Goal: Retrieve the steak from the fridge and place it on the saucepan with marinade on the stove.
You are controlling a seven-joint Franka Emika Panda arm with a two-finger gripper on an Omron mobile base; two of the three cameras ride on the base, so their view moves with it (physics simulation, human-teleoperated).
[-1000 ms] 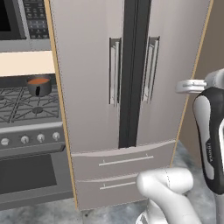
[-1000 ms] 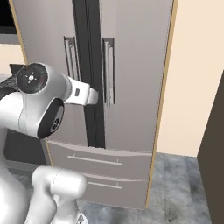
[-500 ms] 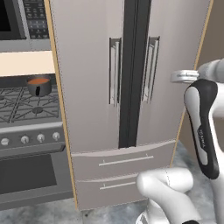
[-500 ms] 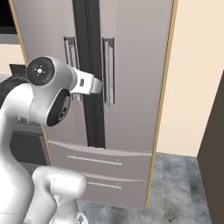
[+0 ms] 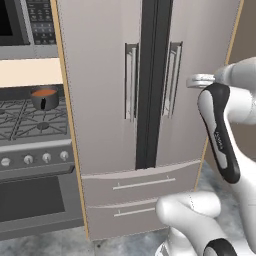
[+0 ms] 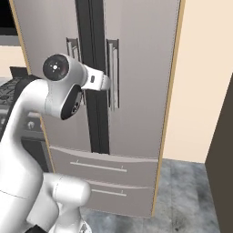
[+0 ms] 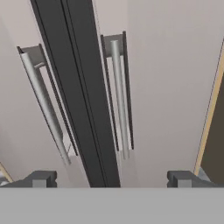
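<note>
The fridge (image 5: 105, 75) stands straight ahead with both doors shut, so the steak is hidden. Its two vertical bar handles flank the dark centre seam: the left handle (image 7: 46, 105) and the right handle (image 7: 120, 96). My gripper (image 7: 112, 179) is open, fingertips (image 7: 41, 178) wide apart, aimed at the seam and right handle from a short distance, touching nothing. The arm's wrist (image 6: 98, 82) hovers in front of the doors at handle height. On the stove (image 5: 30, 125) at the left sits the saucepan (image 5: 45, 97) with orange-red liquid.
A microwave (image 5: 25, 25) hangs above the stove. Two fridge drawers (image 5: 145, 185) lie below the doors. A beige wall panel (image 6: 205, 77) borders the fridge on the right, and a dark cabinet side (image 6: 223, 159) stands further right.
The arm has risen, and its wrist has climbed to handle height in front of the fridge doors. The fridge stays shut.
</note>
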